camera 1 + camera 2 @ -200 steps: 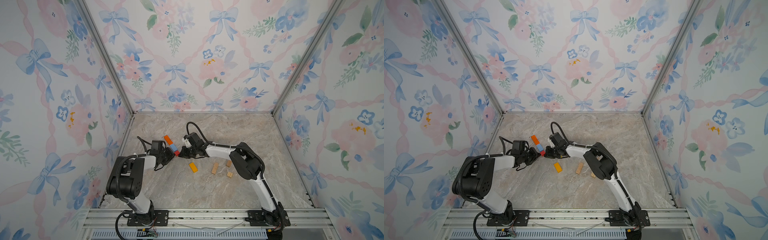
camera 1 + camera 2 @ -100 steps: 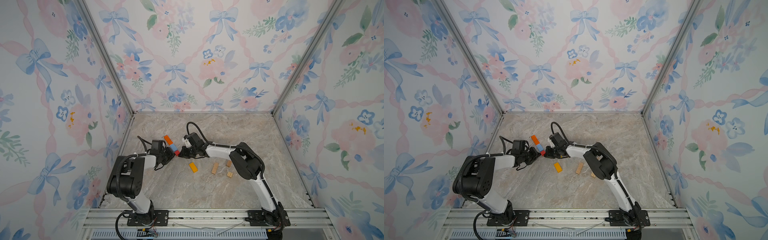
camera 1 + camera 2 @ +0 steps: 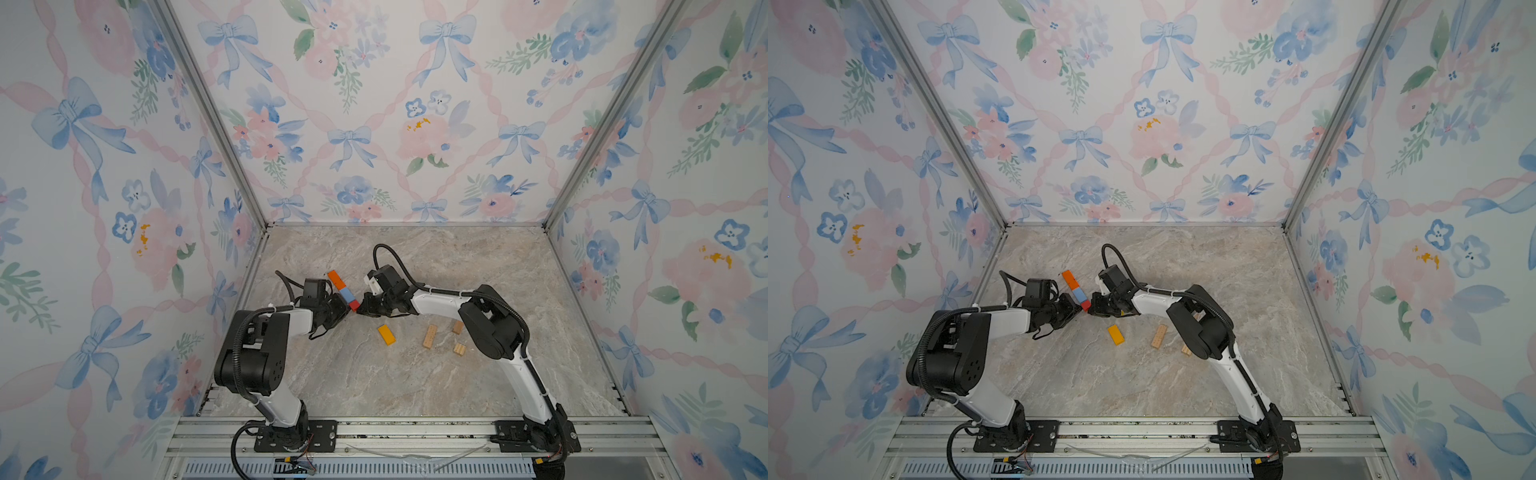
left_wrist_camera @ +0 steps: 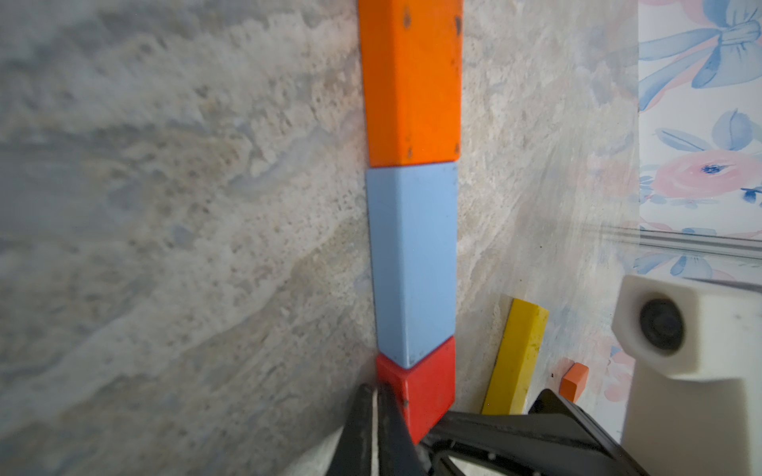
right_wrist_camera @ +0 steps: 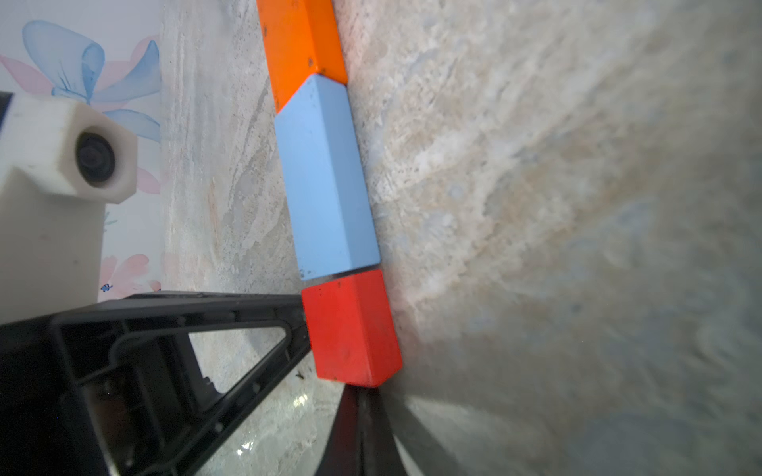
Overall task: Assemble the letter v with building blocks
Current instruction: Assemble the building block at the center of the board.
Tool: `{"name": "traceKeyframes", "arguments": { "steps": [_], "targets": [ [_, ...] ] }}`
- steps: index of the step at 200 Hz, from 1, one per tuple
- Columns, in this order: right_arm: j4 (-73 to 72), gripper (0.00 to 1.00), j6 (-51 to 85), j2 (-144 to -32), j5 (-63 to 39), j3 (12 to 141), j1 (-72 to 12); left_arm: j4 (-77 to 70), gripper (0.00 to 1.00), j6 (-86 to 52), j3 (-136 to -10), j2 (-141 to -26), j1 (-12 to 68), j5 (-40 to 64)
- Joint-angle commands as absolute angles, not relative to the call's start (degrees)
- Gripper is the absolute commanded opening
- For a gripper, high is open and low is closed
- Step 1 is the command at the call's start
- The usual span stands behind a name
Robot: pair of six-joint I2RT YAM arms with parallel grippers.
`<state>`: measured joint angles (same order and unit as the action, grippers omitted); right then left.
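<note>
Three building blocks lie end to end in a slanted row: orange, light blue and a short red one. My left gripper is shut and empty, its tips against one side of the red block. My right gripper is also shut and empty, its tips touching the red block's free end. A yellow block and a small orange block lie beyond the row, under the right arm.
Loose on the marble floor, nearer the front, are a yellow-orange block and three tan wooden blocks. Flowered walls close in three sides. The metal rail holding both arm bases runs along the front.
</note>
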<state>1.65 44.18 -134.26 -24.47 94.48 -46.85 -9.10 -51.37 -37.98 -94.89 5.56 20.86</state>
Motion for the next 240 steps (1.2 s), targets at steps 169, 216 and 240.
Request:
{"name": "traceKeyframes", "arguments": {
  "steps": [169, 216, 240],
  "targets": [
    [7.2, 0.0, 44.0, -137.0, -22.6, 94.9, -45.8, 2.0, 0.09, -49.6, -35.1, -94.0, 3.5, 15.0],
    [7.5, 0.0, 43.9, -137.4, -22.5, 95.6, -45.8, 2.0, 0.09, -49.6, -35.1, -94.0, 3.3, 15.0],
    [7.6, 0.0, 43.9, -137.6, -22.5, 95.9, -45.8, 2.0, 0.09, -49.6, -35.1, -94.0, 3.3, 15.1]
  ]
}}
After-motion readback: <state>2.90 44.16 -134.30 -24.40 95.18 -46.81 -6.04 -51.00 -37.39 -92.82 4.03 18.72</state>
